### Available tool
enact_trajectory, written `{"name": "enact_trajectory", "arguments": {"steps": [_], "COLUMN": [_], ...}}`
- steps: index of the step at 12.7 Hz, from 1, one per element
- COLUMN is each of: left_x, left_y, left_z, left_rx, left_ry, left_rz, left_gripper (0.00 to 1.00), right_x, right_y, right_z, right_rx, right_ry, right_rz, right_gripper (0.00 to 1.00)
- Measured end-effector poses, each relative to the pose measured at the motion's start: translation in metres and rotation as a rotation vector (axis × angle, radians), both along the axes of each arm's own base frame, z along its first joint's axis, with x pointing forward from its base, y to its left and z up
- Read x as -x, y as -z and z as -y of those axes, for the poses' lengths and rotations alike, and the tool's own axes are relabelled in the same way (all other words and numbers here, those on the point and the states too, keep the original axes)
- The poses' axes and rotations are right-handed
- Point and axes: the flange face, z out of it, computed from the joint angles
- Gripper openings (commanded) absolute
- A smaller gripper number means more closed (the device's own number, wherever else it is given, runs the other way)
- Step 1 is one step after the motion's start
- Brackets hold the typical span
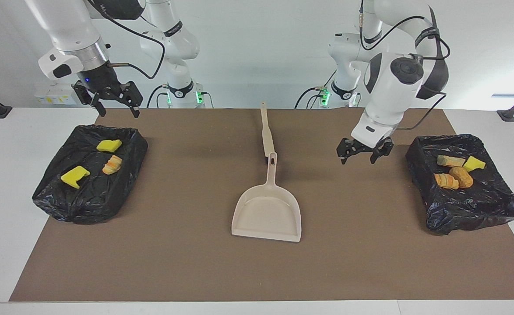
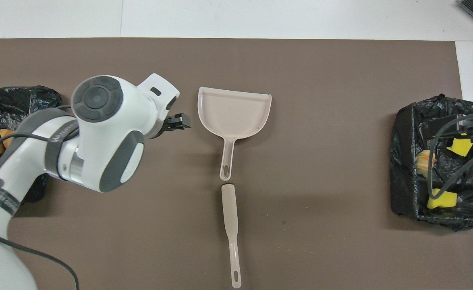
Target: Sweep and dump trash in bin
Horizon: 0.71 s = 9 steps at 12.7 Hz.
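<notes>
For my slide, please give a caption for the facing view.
Empty dustpan on the mat; trash in both black bins; both grippers open, raised.

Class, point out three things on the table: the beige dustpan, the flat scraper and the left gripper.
beige dustpan [image 1: 265, 214]: facing view, bare pan floor.
flat scraper [image 2: 229, 209]: overhead view, on its blade.
left gripper [image 1: 364, 154]: facing view, between its fingertips.

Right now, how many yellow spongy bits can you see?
3. Two lie in the black bin at the right arm's end; one lies in the other bin, beside the bread-like lumps. More may be hidden.
</notes>
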Motion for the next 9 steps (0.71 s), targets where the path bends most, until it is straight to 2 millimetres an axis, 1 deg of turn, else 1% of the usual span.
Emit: {"name": "enact_trajectory", "arguments": {"steps": [2, 3, 7, 9], "left_x": [0.009, 0.014, 0.032, 0.043], "left_y": [-0.024, -0.038, -0.099, -0.128], "left_z": [-0.032, -0.042, -0.060, -0.075], "left_rx": [-0.006, -0.008, -0.013, -0.009], "left_ry": [0.017, 0.015, 0.009, 0.038], "left_rz": [-0.021, -0.029, -0.066, -0.054], "left_gripper": [1.00, 1.00, 1.00, 1.00], "right_x": [0.000, 0.000, 0.000, 0.000], "right_y": [0.000, 0.000, 0.000, 0.000], "right_z": [0.000, 0.000, 0.000, 0.000], "right_rx": [0.000, 0.000, 0.000, 0.000], "right_ry": [0.000, 0.000, 0.000, 0.000], "right_rz": [0.000, 0.000, -0.001, -0.001], "right_gripper": [1.00, 1.00, 1.00, 1.00]}}
